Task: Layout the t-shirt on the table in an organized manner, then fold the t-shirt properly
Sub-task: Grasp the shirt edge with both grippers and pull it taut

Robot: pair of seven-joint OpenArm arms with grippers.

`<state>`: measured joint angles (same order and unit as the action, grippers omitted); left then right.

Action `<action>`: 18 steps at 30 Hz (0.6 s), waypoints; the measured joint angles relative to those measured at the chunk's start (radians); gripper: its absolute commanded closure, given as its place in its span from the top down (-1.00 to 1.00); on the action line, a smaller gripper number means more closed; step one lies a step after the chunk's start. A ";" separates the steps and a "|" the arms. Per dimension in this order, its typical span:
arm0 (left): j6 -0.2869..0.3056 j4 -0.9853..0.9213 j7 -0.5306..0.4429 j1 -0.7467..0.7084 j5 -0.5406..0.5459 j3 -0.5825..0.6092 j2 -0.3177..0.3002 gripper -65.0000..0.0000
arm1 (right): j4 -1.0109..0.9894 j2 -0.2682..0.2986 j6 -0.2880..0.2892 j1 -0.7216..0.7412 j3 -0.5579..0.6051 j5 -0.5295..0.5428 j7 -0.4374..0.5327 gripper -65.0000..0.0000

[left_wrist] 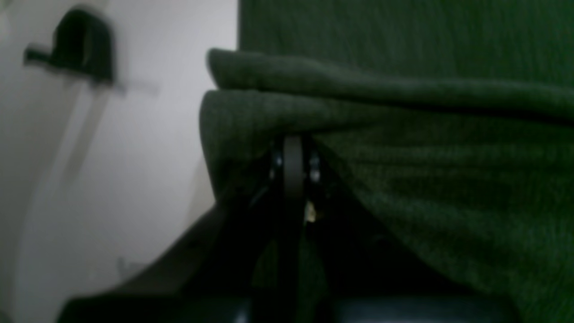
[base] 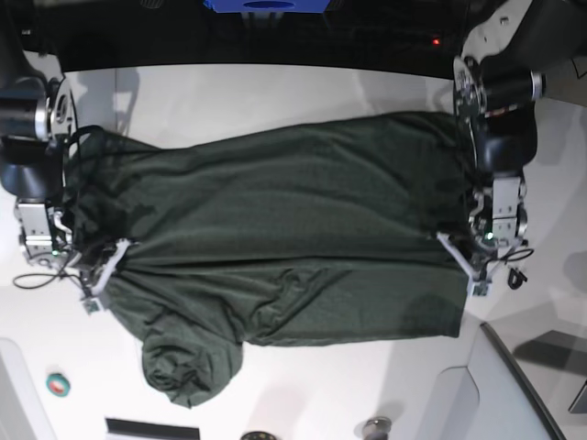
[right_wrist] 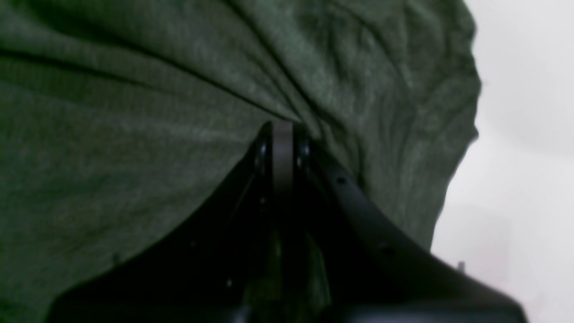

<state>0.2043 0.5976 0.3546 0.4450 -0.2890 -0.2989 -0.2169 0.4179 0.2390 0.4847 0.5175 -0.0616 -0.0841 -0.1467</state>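
Base view shows the t-shirt [base: 275, 229], dark green, plain and creased, stretched across the middle of the white counter [base: 275, 92], one sleeve bunched toward its near edge. Left end effector [base: 456, 249] and right end effector [base: 115, 252] each grasp the cloth; no print or label is readable.

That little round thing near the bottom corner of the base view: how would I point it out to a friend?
Start at the white table and the dark green t-shirt spread across it. Go left from the shirt's bunched sleeve toward the table's left edge: the small round object lies alone there. It is teal with a red centre, touching no cloth.
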 measured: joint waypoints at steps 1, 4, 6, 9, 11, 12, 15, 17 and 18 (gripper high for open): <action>-0.007 -0.026 -0.006 0.024 -0.001 0.001 0.004 -1.00 | -0.020 0.004 -0.011 0.007 0.000 -0.004 0.031 -0.97; -0.010 -0.075 -0.003 0.080 0.001 0.002 0.021 -1.00 | -0.033 0.005 -0.022 0.019 0.000 -0.007 0.094 -0.97; -0.003 -0.077 0.000 0.108 0.002 0.002 0.035 -1.00 | -0.032 0.001 -0.021 0.039 0.000 -0.011 0.088 -0.98; -0.002 -0.020 0.013 0.126 0.009 0.001 0.045 -1.00 | 0.125 -0.005 -0.021 0.030 -0.007 0.000 -0.014 -0.98; 0.004 0.061 0.067 0.120 0.016 -0.006 0.041 -1.00 | 0.355 -0.008 -0.023 -0.039 -0.060 0.050 -0.129 -0.96; 0.004 0.115 0.085 0.105 0.018 -0.010 0.036 -1.00 | 0.490 -0.009 -0.022 -0.091 -0.105 0.083 -0.188 -0.95; 0.003 0.319 0.164 0.017 0.088 -0.051 0.014 -1.00 | 0.861 -0.010 -0.026 -0.272 -0.199 0.122 -0.355 -0.90; -0.002 0.453 0.243 -0.068 0.159 -0.060 -0.008 -1.00 | 1.043 -0.035 -0.032 -0.397 -0.243 0.114 -0.441 -0.67; 0.016 0.516 0.279 -0.113 0.199 -0.057 -0.022 -1.00 | 1.112 -0.057 -0.032 -0.449 -0.260 0.117 -0.471 -0.52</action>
<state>0.2199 1.1133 0.6338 0.3317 -0.0898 -0.3561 -0.2386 1.5299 0.1822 0.4522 0.0681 -0.3214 0.0334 -0.6178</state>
